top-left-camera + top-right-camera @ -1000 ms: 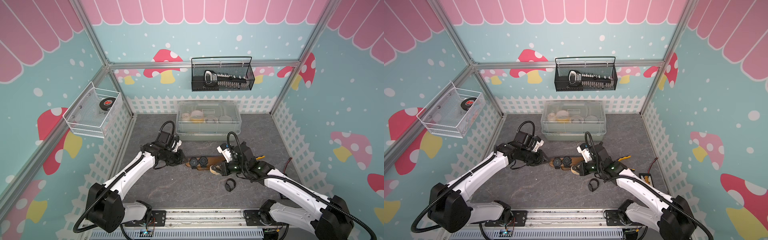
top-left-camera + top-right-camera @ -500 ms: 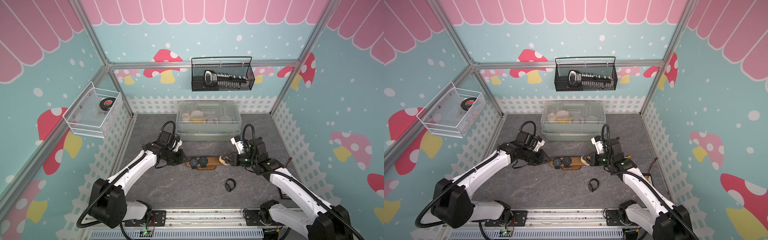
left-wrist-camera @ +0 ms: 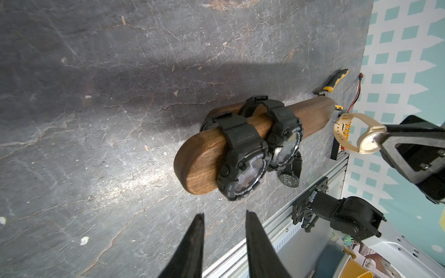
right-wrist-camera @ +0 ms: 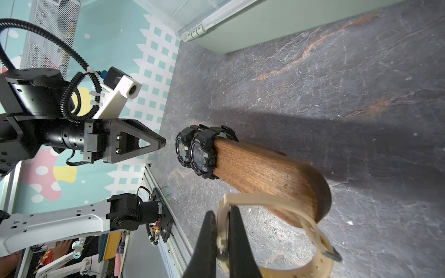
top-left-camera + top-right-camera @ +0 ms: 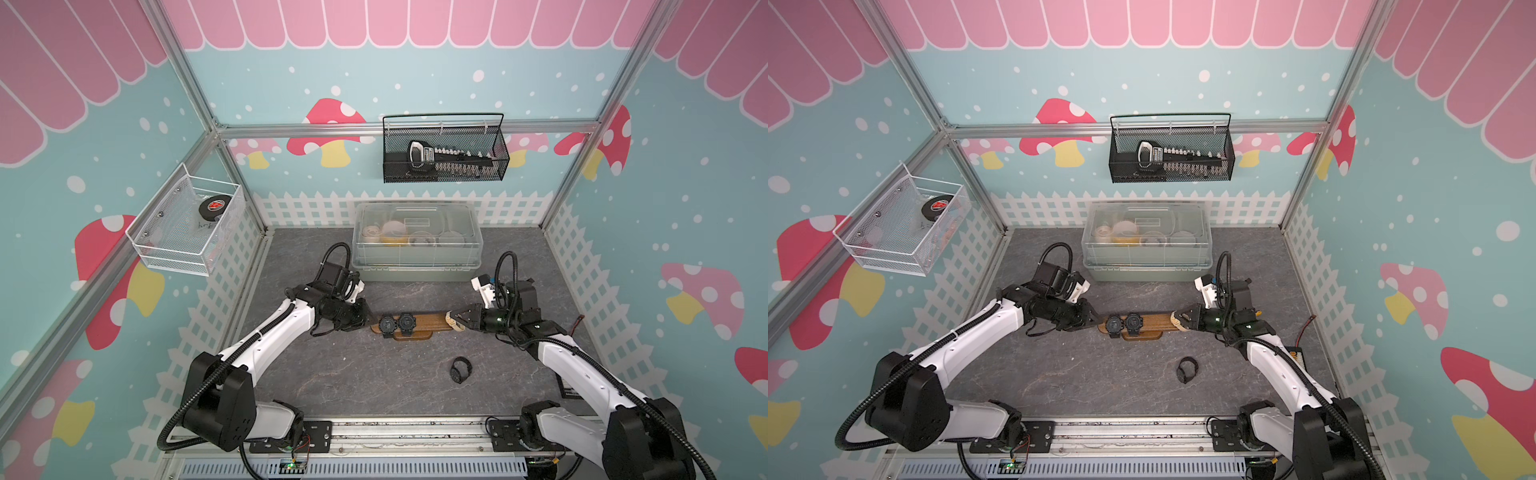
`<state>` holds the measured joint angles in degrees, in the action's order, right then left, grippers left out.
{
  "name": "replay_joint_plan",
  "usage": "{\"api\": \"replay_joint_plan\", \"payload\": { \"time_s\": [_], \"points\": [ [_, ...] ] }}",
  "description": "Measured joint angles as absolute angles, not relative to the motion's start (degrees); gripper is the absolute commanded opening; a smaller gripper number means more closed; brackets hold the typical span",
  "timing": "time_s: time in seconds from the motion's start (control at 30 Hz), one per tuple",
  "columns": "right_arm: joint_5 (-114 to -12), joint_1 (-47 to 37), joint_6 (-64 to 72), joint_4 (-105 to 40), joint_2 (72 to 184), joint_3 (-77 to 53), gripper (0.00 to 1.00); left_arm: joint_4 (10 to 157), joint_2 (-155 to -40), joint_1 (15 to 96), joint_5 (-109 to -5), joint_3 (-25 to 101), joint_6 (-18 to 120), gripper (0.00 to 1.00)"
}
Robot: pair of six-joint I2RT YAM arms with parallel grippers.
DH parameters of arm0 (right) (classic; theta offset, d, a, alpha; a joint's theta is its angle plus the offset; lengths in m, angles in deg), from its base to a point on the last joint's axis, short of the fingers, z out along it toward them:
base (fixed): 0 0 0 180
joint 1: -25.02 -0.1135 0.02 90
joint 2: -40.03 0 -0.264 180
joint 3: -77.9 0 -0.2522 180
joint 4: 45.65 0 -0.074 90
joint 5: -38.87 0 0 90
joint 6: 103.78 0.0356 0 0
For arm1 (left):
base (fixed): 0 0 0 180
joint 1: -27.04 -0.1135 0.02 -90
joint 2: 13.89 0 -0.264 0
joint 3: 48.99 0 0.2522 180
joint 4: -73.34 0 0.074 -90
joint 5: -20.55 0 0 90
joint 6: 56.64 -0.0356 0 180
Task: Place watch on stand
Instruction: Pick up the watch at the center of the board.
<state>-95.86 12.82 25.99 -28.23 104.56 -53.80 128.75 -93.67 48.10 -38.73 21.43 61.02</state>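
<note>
The beige watch (image 3: 368,144) sits clamped in our right gripper (image 4: 222,211) at the right tip of the stand (image 5: 428,322); whether the strap rings it we cannot tell. Two black watches (image 5: 387,324) wrap its left part, our left gripper (image 3: 224,214) gapes empty just beyond, and a loose black watch (image 5: 460,370) lies nearby.

I am working in a small robot test cell, a lab booth and not a home. Aluminium frame bars (image 5: 552,126) hold printed panels of pink mushrooms (image 5: 328,120) and white picket fence (image 5: 316,208). The robot arms (image 5: 266,332) are bolted to a metal rail (image 5: 399,434) at the front edge. A black wire basket (image 5: 444,174) and a white mesh basket (image 5: 174,257) hang on the walls above a grey stone-look floor (image 5: 374,382).
</note>
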Motion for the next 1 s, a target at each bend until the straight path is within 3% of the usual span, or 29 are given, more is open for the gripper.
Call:
{"api": "replay_joint_plan", "payload": {
  "time_s": [1.0],
  "points": [
    [-98.48,15.27,28.77,-40.69,115.32,-58.30,0.04,126.56,-95.90,47.69,-36.61,20.53,61.02,0.30]
  ]
}}
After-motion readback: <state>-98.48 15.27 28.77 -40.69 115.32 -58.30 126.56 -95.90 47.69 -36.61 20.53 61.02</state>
